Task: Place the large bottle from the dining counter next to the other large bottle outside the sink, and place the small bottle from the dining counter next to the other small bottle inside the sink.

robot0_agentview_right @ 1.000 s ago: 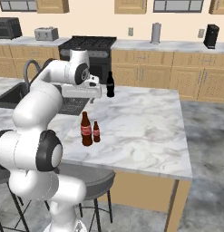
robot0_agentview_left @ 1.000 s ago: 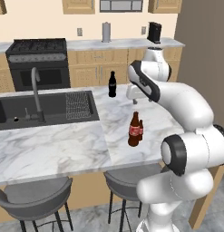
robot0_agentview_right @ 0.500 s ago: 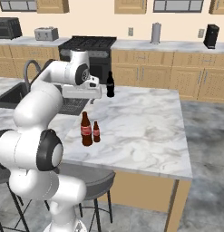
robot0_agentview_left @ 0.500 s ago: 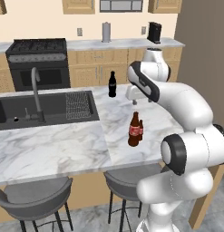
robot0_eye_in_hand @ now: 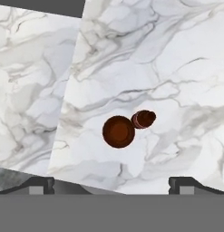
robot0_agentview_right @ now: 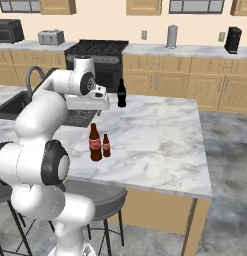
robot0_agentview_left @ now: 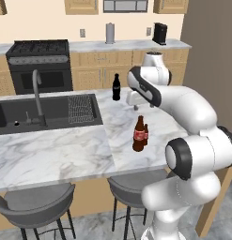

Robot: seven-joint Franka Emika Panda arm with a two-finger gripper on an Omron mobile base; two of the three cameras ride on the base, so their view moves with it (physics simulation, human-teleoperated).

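Nothing placed yet: tall brown red-labelled bottle point(robot0_agentview_left: 139, 134) and tiny brown bottle point(robot0_agentview_left: 145, 134) stand touching on the marble counter point(robot0_agentview_left: 65, 150), well apart from the glossy black bottle point(robot0_agentview_left: 116, 87) by the dark sink point(robot0_agentview_left: 23, 112), tool point(robot0_eye_in_hand: 111, 183) spread wide overhead, holding nothing

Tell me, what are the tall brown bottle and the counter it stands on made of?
The large bottle looks like glossy brown glass or plastic, since it shines and has a red label; I can't tell which. The dining counter looks like polished marble: white with grey veins, on a light wooden base.
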